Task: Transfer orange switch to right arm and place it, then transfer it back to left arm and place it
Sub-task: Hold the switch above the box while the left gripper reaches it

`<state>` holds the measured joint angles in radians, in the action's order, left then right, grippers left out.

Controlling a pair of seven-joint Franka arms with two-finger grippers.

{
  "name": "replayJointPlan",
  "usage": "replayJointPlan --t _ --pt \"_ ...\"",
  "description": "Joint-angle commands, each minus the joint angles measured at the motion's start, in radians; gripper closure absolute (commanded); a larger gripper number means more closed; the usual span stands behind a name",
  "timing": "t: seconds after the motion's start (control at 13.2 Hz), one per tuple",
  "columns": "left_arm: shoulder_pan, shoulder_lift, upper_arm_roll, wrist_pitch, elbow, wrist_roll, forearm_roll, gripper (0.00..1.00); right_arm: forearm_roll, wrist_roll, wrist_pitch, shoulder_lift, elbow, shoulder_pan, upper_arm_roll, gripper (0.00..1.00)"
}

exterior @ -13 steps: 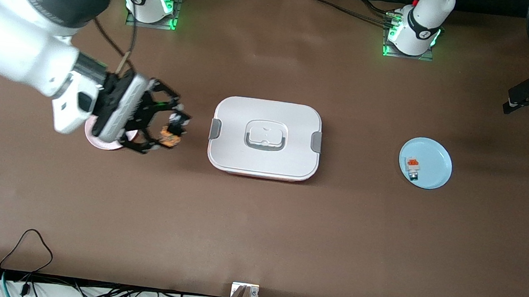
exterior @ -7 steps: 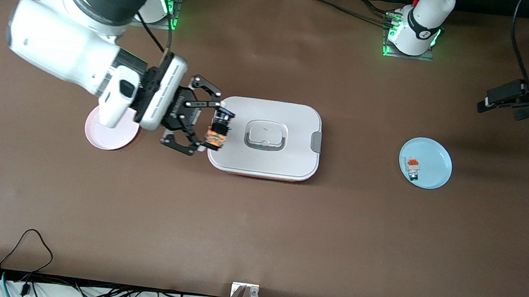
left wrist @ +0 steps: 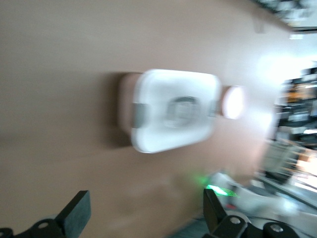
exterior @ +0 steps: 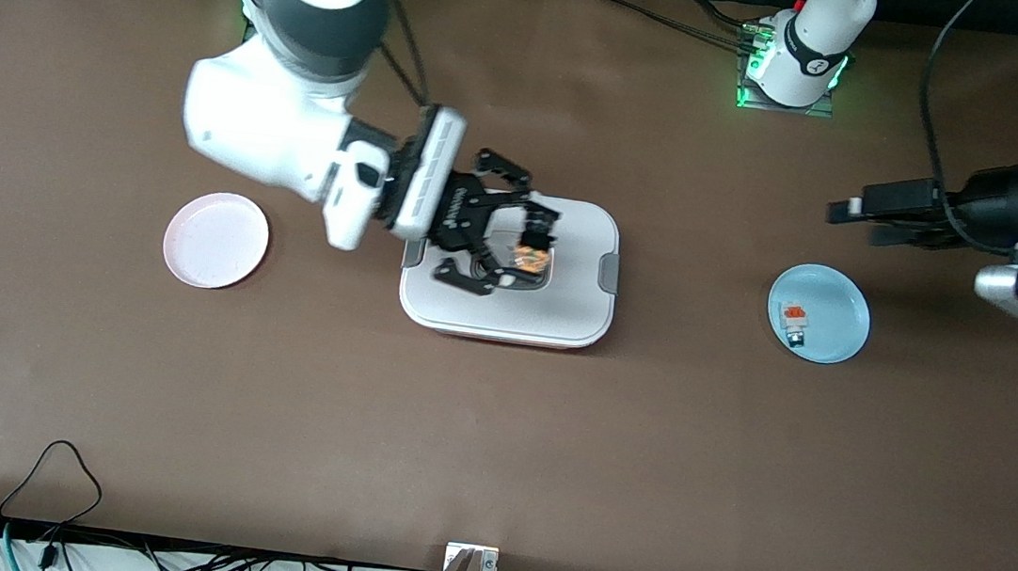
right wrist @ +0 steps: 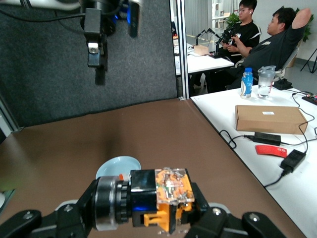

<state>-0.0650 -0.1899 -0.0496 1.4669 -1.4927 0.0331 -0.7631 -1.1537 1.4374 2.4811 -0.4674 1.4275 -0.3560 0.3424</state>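
Cables trailed along the near edge of the brown tabletop (exterior: 493, 435). Farther in sat a pink plate (exterior: 216, 240), the white box (exterior: 563, 315) and a blue plate (exterior: 834, 301) carrying a small orange and white block (exterior: 794, 321). Over the box, the right tool (exterior: 526, 254) gripped the orange switch (exterior: 532, 256). The left tool (exterior: 852, 213) hung wide open and empty above the tabletop by the blue plate.

Box (exterior: 507, 300) mid-table between two plates (exterior: 216, 240), a small block (exterior: 794, 320) on the one toward the left arm's end
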Motion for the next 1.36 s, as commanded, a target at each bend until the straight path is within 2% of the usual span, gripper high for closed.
replayJointPlan --t 0.0,0.15,0.38,0.53,0.68,0.91,0.98,1.14,1.29 --pt "0.008 -0.092 -0.004 0.026 -0.015 0.01 -0.255 0.0 -0.079 0.027 0.033 -0.039 -0.064 -0.044 0.001 0.83" --pt "0.043 -0.152 -0.036 0.111 -0.018 0.011 -0.385 0.0 -0.144 0.028 0.035 -0.039 -0.079 -0.064 0.001 0.83" --pt "0.129 -0.19 -0.05 0.252 -0.02 0.022 -0.522 0.0 -0.149 0.028 0.036 -0.039 -0.079 -0.067 0.003 0.83" --pt "0.177 -0.191 -0.05 0.292 -0.02 0.043 -0.579 0.0 -0.147 0.023 0.06 -0.042 -0.079 -0.089 0.003 0.83" --pt "0.224 -0.191 -0.05 0.352 -0.02 0.069 -0.599 0.0 -0.146 0.017 0.073 -0.045 -0.079 -0.093 0.003 0.83" --pt "0.238 -0.191 -0.052 0.363 -0.021 0.079 -0.621 0.02 -0.146 0.017 0.075 -0.045 -0.079 -0.093 0.003 0.83" --pt "0.246 -0.189 -0.055 0.362 -0.029 0.08 -0.621 0.05 -0.146 0.015 0.075 -0.045 -0.079 -0.093 0.003 0.83" --pt "0.246 -0.181 -0.056 0.351 -0.044 0.079 -0.619 0.16 -0.146 0.015 0.076 -0.045 -0.081 -0.093 0.003 0.83" --pt "0.243 -0.175 -0.056 0.334 -0.049 0.079 -0.619 0.21 -0.146 0.017 0.076 -0.045 -0.081 -0.093 0.003 0.83"
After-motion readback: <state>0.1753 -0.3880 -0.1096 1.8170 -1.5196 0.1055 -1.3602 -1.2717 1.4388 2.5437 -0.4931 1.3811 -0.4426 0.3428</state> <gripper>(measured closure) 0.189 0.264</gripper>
